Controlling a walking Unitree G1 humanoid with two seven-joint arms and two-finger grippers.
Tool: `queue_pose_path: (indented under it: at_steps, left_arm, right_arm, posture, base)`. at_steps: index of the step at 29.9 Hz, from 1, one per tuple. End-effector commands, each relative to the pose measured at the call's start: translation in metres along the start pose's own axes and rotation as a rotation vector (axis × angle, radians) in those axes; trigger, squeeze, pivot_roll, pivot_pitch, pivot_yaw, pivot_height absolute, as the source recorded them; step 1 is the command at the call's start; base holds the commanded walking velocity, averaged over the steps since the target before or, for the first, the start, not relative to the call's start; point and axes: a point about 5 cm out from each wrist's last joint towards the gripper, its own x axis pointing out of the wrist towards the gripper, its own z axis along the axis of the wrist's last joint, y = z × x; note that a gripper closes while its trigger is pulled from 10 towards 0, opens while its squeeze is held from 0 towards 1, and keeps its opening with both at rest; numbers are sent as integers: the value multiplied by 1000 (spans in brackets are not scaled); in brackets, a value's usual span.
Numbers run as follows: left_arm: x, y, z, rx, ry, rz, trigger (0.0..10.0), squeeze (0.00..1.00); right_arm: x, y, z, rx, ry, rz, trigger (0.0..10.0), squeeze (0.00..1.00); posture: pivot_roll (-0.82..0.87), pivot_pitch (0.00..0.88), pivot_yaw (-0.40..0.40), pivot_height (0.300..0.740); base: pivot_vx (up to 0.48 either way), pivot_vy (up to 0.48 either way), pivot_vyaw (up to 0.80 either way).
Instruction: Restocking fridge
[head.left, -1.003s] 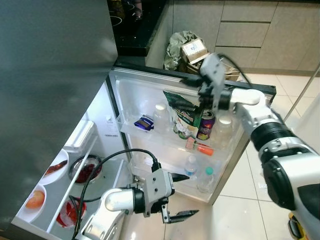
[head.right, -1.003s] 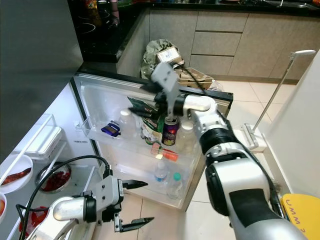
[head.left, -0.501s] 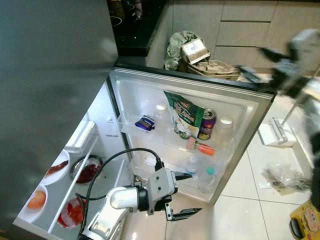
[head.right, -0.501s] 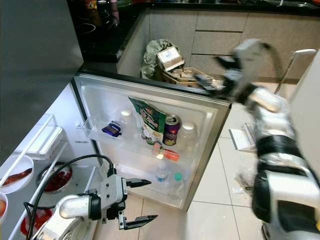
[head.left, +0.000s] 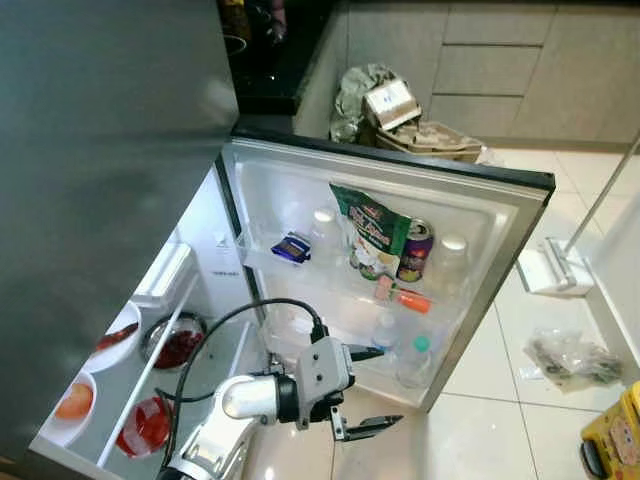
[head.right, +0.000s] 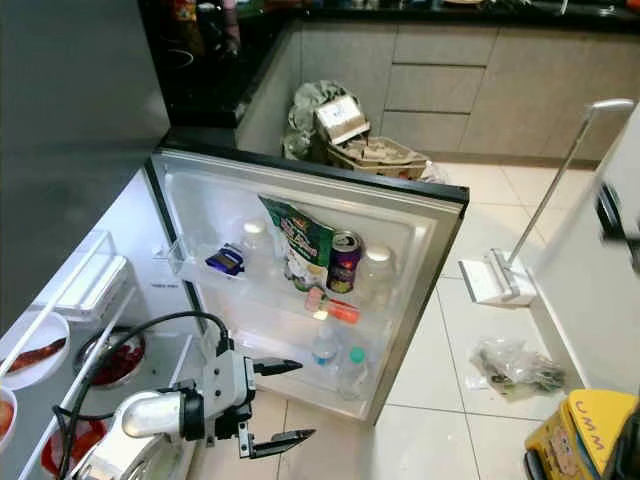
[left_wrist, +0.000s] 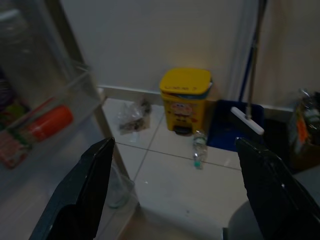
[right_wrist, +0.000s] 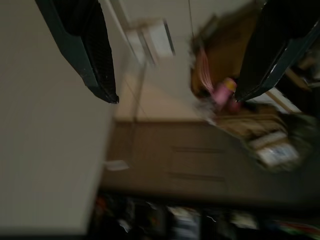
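The green snack bag (head.left: 372, 228) and can (head.left: 414, 251) stand on the fridge door's (head.left: 500, 240) upper shelf; the right gripper (right_wrist: 175, 55), fingers apart, has withdrawn from them, indicating placement is done. The left gripper (head.left: 362, 392) hangs spread in front of the door, higher than its lower shelf.

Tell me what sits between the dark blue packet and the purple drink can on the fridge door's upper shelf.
A clear bottle with a white cap and a green snack bag sit between the blue packet and the purple can, in both eye views.
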Motion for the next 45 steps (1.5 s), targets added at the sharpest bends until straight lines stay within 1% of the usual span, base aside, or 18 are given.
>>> queue_pose_path:
  at_steps: [1, 2, 3, 6, 9, 11, 13, 16, 17, 18, 23, 25, 27, 35, 37, 39, 40, 45]
  left_arm:
    - [0, -1, -3, 3, 4, 4, 10000, 0]
    - [0, -1, -3, 2, 4, 6, 10000, 0]
    - [0, -1, -3, 2, 4, 6, 10000, 0]
    - [-1, -1, -5, 5, 7, 12, 10000, 0]
    - [-2, 0, -7, 5, 14, 18, 10000, 0]
    - [-2, 0, -7, 5, 14, 18, 10000, 0]
    - [-4, 0, -8, 3, 18, 22, 10000, 0]
    - [-5, -1, -9, 2, 20, 23, 10000, 0]
    - [-6, -1, -12, -7, 30, 27, 10000, 0]
    - [-6, -1, -12, -7, 30, 27, 10000, 0]
    - [-9, -4, -28, -52, 81, 43, 10000, 0]
    - [-10, -5, -31, -62, 91, 47, 10000, 0]
    - [-12, -9, -42, -93, 125, 54, 10000, 0]
    - [-21, -19, -66, -170, 206, 92, 10000, 0]
    - [-30, -27, -89, -239, 309, 144, 10000, 0]
    - [-34, -31, -98, -270, 348, 165, 10000, 0]
    - [-40, -36, -111, -309, 422, 208, 10000, 0]
    - [-51, -47, -131, -396, 547, 293, 10000, 0]
  right_arm:
    - [-32, -10, -56, 81, 188, -126, 10000, 0]
    - [-43, -11, -72, 81, 247, -146, 10000, 0]
    - [-43, -11, -72, 81, 247, -146, 10000, 0]
    - [-77, -6, -118, 80, 436, -183, 10000, 0]
    - [-105, 5, -149, 97, 576, -184, 10000, 0]
    - [-105, 5, -149, 97, 576, -184, 10000, 0]
    - [-128, 20, -172, 110, 677, -165, 10000, 0]
    - [-139, 28, -182, 119, 722, -153, 10000, 0]
    - [-160, 45, -199, 120, 812, -120, 10000, 0]
    - [-160, 45, -199, 120, 812, -120, 10000, 0]
    - [-197, 78, -224, 99, 975, -17, 10000, 0]
    - [-203, 82, -227, 92, 999, -3, 10000, 0]
    - [-219, 94, -234, 67, 1059, 49, 10000, 0]
    - [-244, 107, -243, 26, 1146, 115, 10000, 0]
    - [-258, 108, -247, -7, 1199, 138, 10000, 0]
    - [-263, 108, -248, -26, 1216, 149, 10000, 0]
    - [-268, 109, -249, -51, 1235, 172, 10000, 0]
    - [-272, 113, -250, -88, 1252, 216, 10000, 0]
  posture:
    - [16, 0, -27, 740]
    - [15, 0, -26, 740]
    - [15, 0, -26, 740]
    - [18, 0, -29, 740]
    - [19, 0, -26, 740]
    - [19, 0, -26, 740]
    - [19, 0, -21, 740]
    - [19, 0, -21, 740]
    - [18, 0, -16, 740]
    - [18, 0, -16, 740]
    - [19, 0, -13, 740]
    - [20, 0, -13, 740]
    - [20, 0, -15, 740]
    - [20, 0, -15, 740]
    - [22, 0, -14, 740]
    - [22, 0, -15, 740]
    - [21, 0, -15, 740]
    - [19, 0, -17, 740]
  base:
    - [0, 0, 0]
    - [0, 0, 0]
    - [0, 0, 0]
    - [0, 0, 0]
    - [0, 0, 0]
    - [0, 0, 0]
    - [0, 0, 0]
    - [0, 0, 0]
    - [0, 0, 0]
    - [0, 0, 0]
    - [0, 0, 0]
    - [0, 0, 0]
    - [0, 0, 0]
    - [0, 0, 0]
    - [0, 0, 0]
    - [0, 0, 0]
    - [0, 0, 0]
    - [0, 0, 0]
